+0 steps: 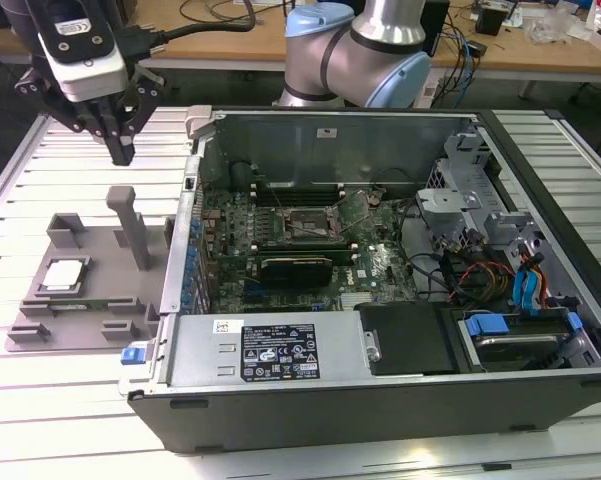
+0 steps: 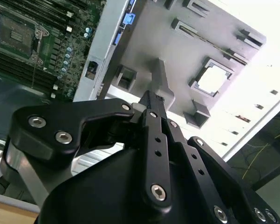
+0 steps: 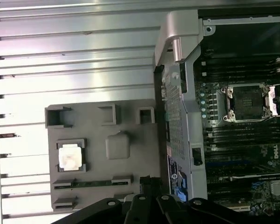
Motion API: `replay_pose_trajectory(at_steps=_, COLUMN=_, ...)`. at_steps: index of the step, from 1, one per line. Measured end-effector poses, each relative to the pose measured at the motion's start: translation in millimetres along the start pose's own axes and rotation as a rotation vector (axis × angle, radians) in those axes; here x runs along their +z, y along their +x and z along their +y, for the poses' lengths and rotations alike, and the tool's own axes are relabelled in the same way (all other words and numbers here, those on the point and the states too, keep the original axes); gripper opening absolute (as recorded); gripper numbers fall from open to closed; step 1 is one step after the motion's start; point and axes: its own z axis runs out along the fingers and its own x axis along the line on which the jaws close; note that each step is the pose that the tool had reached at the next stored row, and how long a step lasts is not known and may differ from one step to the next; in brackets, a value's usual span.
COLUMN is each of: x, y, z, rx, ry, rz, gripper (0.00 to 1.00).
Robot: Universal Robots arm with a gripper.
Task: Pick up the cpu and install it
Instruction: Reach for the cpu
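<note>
The cpu, a small silver square chip, lies in a pocket of the grey plastic tray on the table, at the exterior view's left. Both wrist views show the cpu from above. My gripper hangs well above the tray's far part, near its upright grey post. Its black fingers meet at a point with nothing between them, as the second wrist view's gripper confirms. The motherboard's empty socket sits inside the opened computer case.
The case's raised metal side wall stands between the tray and the motherboard. Drive bays and cables fill the case at the exterior view's right. The arm's base rises behind the case. The table top is slatted metal.
</note>
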Motion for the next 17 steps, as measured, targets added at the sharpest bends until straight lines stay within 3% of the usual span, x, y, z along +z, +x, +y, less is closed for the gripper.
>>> replay_pose_trajectory(at_steps=8, x=-0.1, y=19.8, z=-1.2, rx=0.000, ry=0.0000, rz=0.0000, gripper=0.11)
replay_pose_trajectory(at_steps=17, x=-0.3, y=33.8, z=-2.2, rx=0.000, ry=0.0000, rz=0.0000, gripper=0.11)
